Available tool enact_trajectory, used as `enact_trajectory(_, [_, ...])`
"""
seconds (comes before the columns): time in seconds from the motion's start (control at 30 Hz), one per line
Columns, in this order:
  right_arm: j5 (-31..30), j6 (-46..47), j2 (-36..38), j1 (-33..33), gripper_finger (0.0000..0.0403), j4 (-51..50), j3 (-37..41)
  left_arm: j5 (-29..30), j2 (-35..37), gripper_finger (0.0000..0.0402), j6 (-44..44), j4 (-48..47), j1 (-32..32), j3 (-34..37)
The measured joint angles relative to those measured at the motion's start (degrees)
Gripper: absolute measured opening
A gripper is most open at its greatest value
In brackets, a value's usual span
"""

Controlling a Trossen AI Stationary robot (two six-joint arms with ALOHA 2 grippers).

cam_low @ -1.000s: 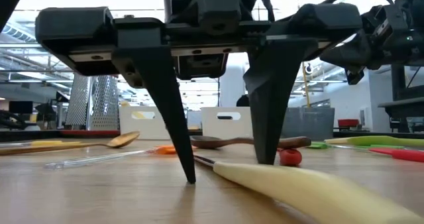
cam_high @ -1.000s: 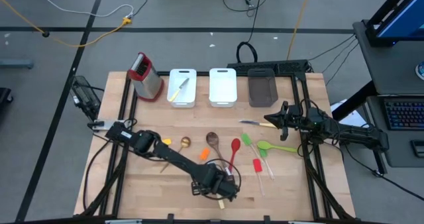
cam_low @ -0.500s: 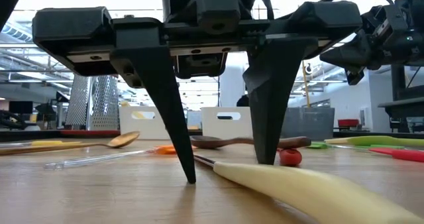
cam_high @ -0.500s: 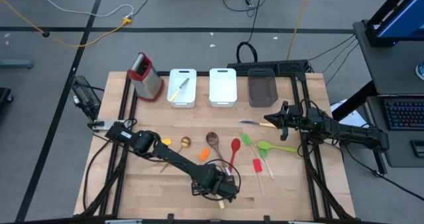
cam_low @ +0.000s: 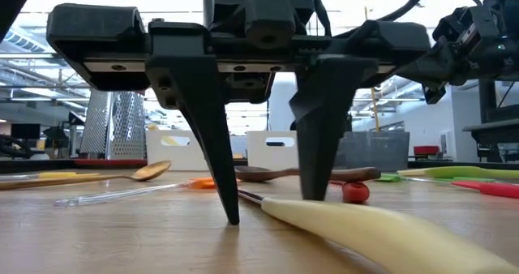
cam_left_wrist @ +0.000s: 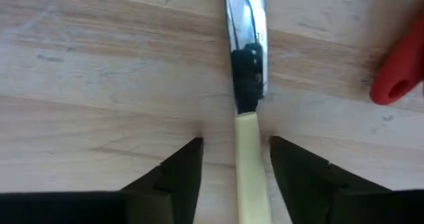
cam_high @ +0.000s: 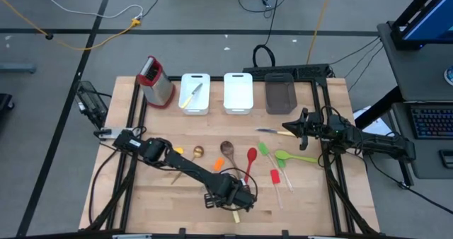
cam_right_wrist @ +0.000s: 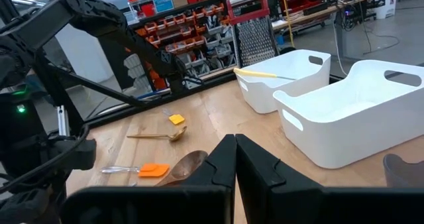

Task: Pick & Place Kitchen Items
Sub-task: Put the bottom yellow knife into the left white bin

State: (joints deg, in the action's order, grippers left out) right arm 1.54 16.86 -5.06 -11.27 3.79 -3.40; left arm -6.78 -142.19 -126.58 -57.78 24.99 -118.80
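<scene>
My left gripper [cam_high: 237, 201] stands low over the near middle of the table, fingers pointing down, open. Its two fingers [cam_left_wrist: 185, 168] straddle a knife where the pale handle [cam_left_wrist: 247, 174] meets the metal blade [cam_left_wrist: 245, 45]; bare wood shows on both sides of the handle. In the low view the fingertips [cam_low: 233, 213] reach the tabletop and the handle [cam_low: 365, 229] lies flat toward the near edge. My right gripper [cam_high: 290, 130] hovers shut near the right edge, beside a second knife [cam_high: 269, 131]. The lime spoon's handle end [cam_left_wrist: 397, 71] lies close by.
Spread over mid-table: wooden spoon [cam_high: 226, 148], red spoon [cam_high: 250, 157], green spatula [cam_high: 263, 149], lime spoon [cam_high: 291, 156], red spatula [cam_high: 274, 176], orange spatula [cam_high: 218, 165], yellow spatula [cam_high: 178, 152]. Along the far edge: grater [cam_high: 157, 82], a white bin [cam_high: 185, 80] holding a knife, another white bin [cam_high: 238, 80], grey bin [cam_high: 280, 94].
My left gripper's fingers have drawn somewhat closer together around the knife's handle, one finger moving inward while the other stayed put. The knife has not moved.
</scene>
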Motion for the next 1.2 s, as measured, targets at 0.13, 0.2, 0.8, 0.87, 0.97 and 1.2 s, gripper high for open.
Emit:
enact_trajectory(0.13, [0.0,0.0,0.0,0.0,0.0004,0.2,0.0,-1.0,-1.0,0.0125,-0.2,1.9,0.0,0.3])
enact_trajectory(0.2, [0.0,0.0,-0.1,0.0,0.0004,0.1,0.0,-1.6,-1.0,0.0099,-1.1,2.6,0.0,0.3])
enact_trajectory(0.8, [0.0,0.0,-0.1,0.0,0.0004,0.2,0.0,0.6,1.2,0.0024,4.4,-0.3,0.2,0.3])
enact_trajectory(0.87, [0.0,0.0,-0.1,0.0,0.0004,0.2,0.0,1.6,2.3,0.0025,4.4,-1.5,0.3,0.5])
enact_trajectory(0.97, [0.0,0.0,-0.1,0.0,0.0004,0.2,0.0,4.3,4.1,0.0025,4.6,-4.8,0.4,0.7])
enact_trajectory(1.2, [0.0,0.0,-0.1,0.0,0.0004,0.2,0.0,7.0,10.1,0.0025,6.3,-8.2,0.4,0.5])
